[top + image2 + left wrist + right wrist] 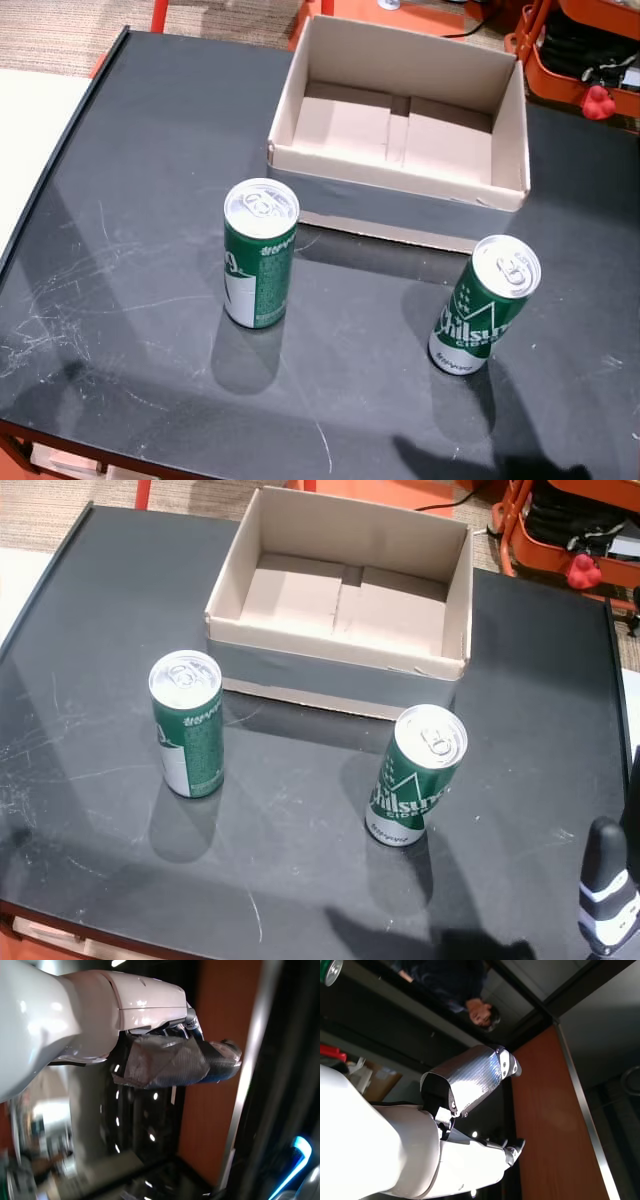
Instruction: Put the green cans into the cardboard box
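Both head views look down on a scratched black tabletop (130, 200) (90, 640). An open brown cardboard box with grey tape along its near wall (400, 190) (340, 670) sits in the upper middle of the frame, its inside bare. Two tall green cans with silver tops stand upright on the table outside the box. The left green can (259, 255) (187, 725) is in the centre-left of the frame, just in front of the box's near left corner and apart from it. The right green can (484, 305) (416, 776), with white lettering on its side, stands toward the lower right, near the box's near wall, leaning slightly in the picture. The two cans are well apart from each other.

In a head view a dark and white piece of the right hand (606, 895) shows at the lower right corner, apart from both cans. The right wrist view, turned on its side, shows the right hand (470, 1082) wrapped in silvery tape with fingers extended and holding nothing, a person (455, 985) beyond it at the top, and a green can top at the upper left corner. The left wrist view shows the left hand (175, 1062), tape-wrapped, against an orange panel (220, 1010); it grips nothing, but whether its fingers are spread or pressed together I cannot tell
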